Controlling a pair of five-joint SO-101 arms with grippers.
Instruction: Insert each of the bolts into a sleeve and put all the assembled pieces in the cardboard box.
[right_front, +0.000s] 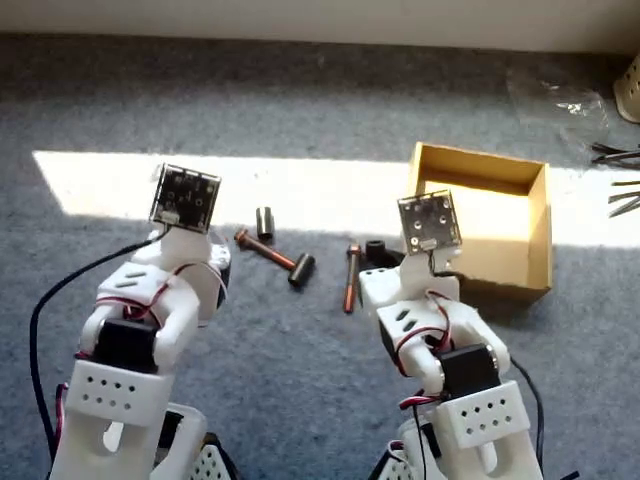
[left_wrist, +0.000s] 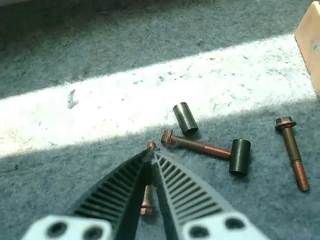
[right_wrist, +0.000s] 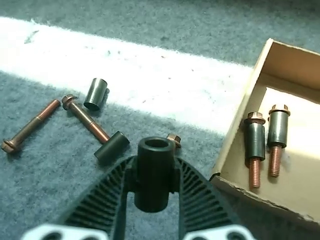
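Two assembled pieces (right_wrist: 255, 140) lay in box (right_wrist: 239, 120). Right hand (right_wrist: 154, 162) clenched on sleeve (right_wrist: 155, 192), near box. Left hand (left_wrist: 151, 152) pinched shut over bolt (left_wrist: 146, 202) on carpet (left_wrist: 75, 60); I couldn't tell if gripped. Three bolts, three sleeves remained unjoined.
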